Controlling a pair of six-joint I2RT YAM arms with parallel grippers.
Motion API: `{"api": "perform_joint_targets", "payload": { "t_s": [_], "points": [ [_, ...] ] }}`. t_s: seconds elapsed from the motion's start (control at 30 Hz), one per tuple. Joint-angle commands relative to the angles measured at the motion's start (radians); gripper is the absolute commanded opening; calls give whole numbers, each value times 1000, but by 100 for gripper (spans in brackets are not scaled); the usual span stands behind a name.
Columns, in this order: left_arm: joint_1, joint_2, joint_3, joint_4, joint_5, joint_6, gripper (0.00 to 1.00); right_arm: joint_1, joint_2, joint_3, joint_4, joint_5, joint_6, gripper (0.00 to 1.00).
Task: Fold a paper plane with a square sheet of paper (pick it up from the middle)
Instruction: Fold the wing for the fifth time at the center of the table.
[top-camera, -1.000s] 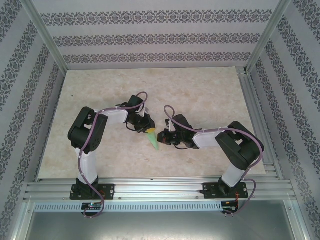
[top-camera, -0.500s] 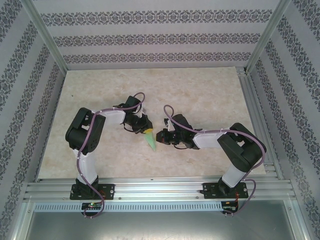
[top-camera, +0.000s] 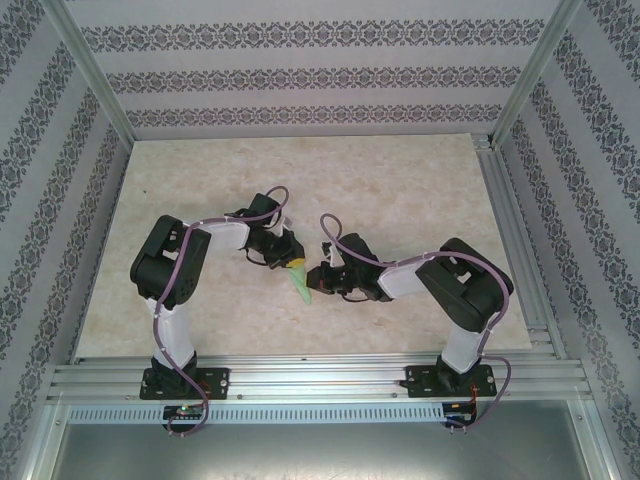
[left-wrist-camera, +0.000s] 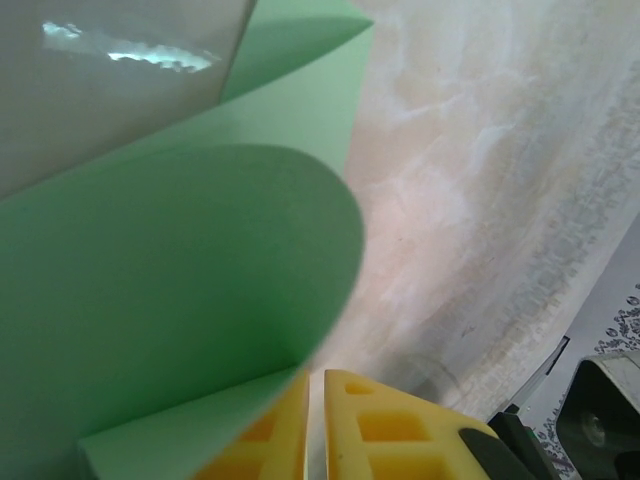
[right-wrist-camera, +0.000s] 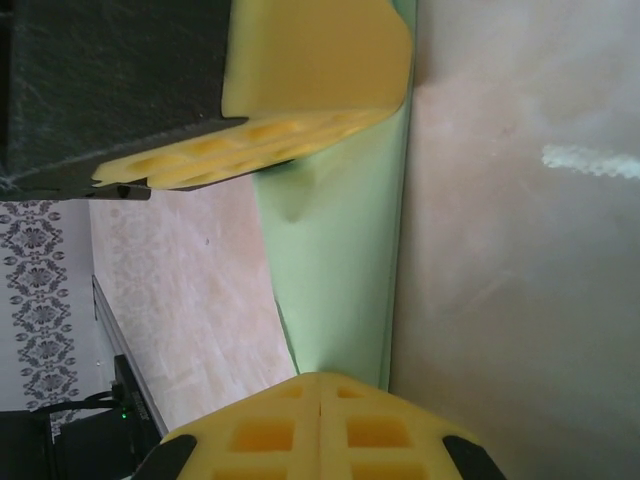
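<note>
Jaws on a half-made paper plane, mid-table.
Left gripper (top-camera: 291, 262) has its yellow pads (left-wrist-camera: 390, 425) all but closed, resting at the wide end of the paper plane (top-camera: 302, 285), whose loose green layer bulges up in a curl beside them. Right gripper (top-camera: 318, 277) is closed tight on nothing, its joined tips at the plane's long edge; whether they press on it I cannot tell. The plane sits between the two grippers near the middle of the table (top-camera: 420, 190), point toward the arm bases. To do this fold well, I reckon the left should hold firm while the right's blunt tips run along the crease, flattening that curl without dragging the paper sideways. Beneath is a pale marbled top, smooth and slightly glossy. Patterned wallpaper (top-camera: 300, 80) lines three sides, with an aluminium frame (top-camera: 300, 372) at the near edge.
</note>
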Motion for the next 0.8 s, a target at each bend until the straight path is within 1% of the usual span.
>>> {"api": "perform_joint_targets", "payload": {
  "t_s": [0.0,0.27,0.33,0.43,0.53,0.6,0.63,0.7,0.77],
  "points": [
    [20,-32,-18,14,8,13,15,17,18,23,56,-23,12,3],
    [31,-38,-29,16,9,22,16,37,57,43,34,6,17,4],
    [32,-42,-27,11,9,28,18,46,60,53,28,17,17,4],
    [36,-55,-14,-7,12,49,22,61,64,79,-41,58,-6,5],
    [37,-82,-5,-12,18,55,32,71,60,85,-68,92,-10,5],
    [37,-107,-4,-16,24,58,41,75,57,88,-91,119,-12,5],
    [37,-116,-1,-26,22,58,43,77,54,88,-95,130,-12,5],
    [37,-137,-4,-48,20,61,43,81,48,82,-80,147,-4,5],
    [38,-163,-27,-32,31,46,40,82,51,83,-77,154,0,5]
  ]
}}
